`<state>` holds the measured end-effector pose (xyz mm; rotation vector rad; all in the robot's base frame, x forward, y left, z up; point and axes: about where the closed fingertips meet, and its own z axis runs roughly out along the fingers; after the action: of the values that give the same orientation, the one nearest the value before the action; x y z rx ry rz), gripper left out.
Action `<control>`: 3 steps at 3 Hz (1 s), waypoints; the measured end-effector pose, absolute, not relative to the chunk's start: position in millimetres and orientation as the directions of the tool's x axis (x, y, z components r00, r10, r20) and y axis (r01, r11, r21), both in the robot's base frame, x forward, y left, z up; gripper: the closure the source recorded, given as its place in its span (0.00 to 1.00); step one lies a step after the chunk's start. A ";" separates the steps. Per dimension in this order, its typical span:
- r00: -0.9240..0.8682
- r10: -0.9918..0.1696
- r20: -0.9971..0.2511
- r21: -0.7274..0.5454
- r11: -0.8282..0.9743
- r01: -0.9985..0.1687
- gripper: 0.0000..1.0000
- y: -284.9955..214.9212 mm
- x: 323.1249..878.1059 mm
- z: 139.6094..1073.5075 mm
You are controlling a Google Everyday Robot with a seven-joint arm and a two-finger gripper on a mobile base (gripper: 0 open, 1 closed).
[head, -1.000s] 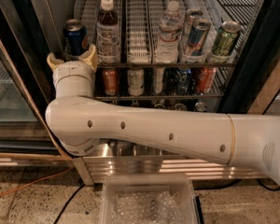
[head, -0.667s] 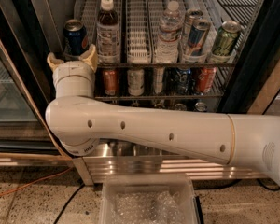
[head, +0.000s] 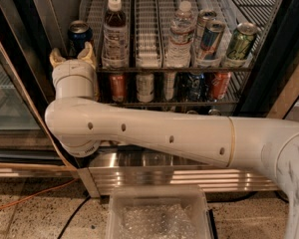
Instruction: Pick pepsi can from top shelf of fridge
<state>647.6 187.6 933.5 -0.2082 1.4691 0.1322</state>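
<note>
pepsi can (head: 79, 33) stood upright in far-left lane of top shelf (head: 174, 69) of fridge (head: 269, 59) | end effector (head: 72, 58) sat just below and in front, fingers apart, apparently lined up to straddle it | nothing clamped | 1 bottle (head: 114, 31) stood close beside, so clearance looked tight

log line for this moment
phase: reach | end effector: open, close below pepsi can | can: upright, far left of top shelf, not lifted

One camera, behind the white robot arm (head: 164, 138), faces the black-framed display fridge (head: 270, 59) closely, tilted downward; the gripper (head: 72, 54) sits upper left.
</note>
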 end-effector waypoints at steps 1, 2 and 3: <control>0.117 -0.033 -0.993 -0.057 0.976 -0.212 0.43 196.0 658.2 937.2; 0.129 -0.038 -0.991 -0.063 0.979 -0.193 0.38 197.9 665.3 938.8; 0.135 -0.046 -0.990 -0.068 0.984 -0.163 0.40 193.7 671.7 938.8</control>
<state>671.7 193.7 938.8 -0.1738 1.4348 0.0850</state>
